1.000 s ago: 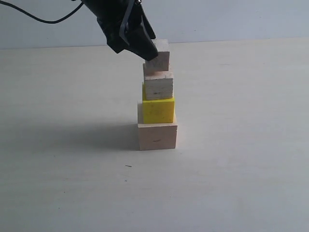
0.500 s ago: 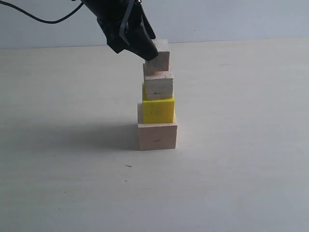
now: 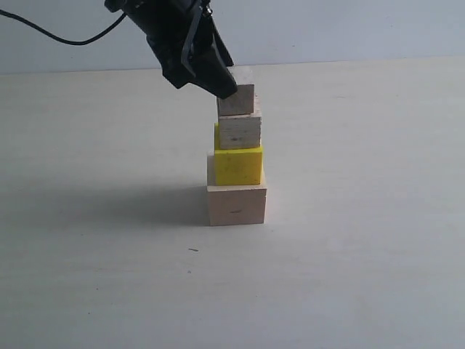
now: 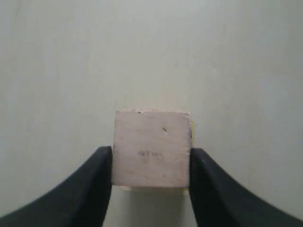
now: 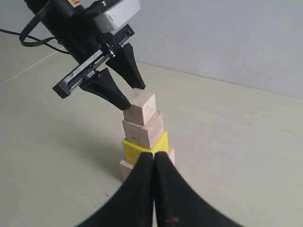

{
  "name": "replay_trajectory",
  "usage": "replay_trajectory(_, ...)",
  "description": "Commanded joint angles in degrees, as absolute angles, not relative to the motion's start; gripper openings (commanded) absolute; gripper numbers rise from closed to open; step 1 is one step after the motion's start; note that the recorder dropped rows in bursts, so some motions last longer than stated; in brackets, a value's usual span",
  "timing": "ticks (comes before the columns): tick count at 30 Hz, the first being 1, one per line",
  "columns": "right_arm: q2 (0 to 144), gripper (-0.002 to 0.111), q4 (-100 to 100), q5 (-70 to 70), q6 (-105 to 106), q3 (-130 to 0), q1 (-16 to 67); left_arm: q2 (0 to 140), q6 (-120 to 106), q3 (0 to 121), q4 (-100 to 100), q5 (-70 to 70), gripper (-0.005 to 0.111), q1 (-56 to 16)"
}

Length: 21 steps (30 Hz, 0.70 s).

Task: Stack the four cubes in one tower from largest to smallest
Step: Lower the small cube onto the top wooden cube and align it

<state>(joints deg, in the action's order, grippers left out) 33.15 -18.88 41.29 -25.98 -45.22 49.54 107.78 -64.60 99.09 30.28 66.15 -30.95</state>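
1. Small cube (image 4: 151, 149), top face, centre of the left wrist view: faint grey stamp of a few characters, too blurred to read.
2. Medium cube (image 3: 239, 131) and large cube (image 3: 237, 206), front faces, middle of the exterior view: one small dark mark each, not legible as text.
3. Left arm (image 5: 71, 23), top left of the right wrist view: pale sticker (image 5: 74, 3) with dark print, cut off by the frame edge, unreadable.
4. Nothing legible anywhere.

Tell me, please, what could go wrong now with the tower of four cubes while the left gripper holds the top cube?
1. The left gripper clamps the smallest cube, which seems to rest on the medium wood cube. If the gripper shifts before opening, it may drag that cube off or tip the tower.
2. The smallest cube lies toward one edge of the medium wood cube, not centred, so a nudge on release could push it off.
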Motion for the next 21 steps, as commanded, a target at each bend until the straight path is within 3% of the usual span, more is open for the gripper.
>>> replay_trajectory(1, 32.9, 0.000, -19.4, 41.2, -25.6, -44.9, 49.3, 106.9, -65.6, 98.7, 32.0, 65.7, 0.000, -30.8)
replay_trajectory(21, 32.9, 0.000, -19.4, 41.2, -25.6, -44.9, 49.3, 106.0, -65.8, 98.7, 31.8, 65.6, 0.000, -30.8)
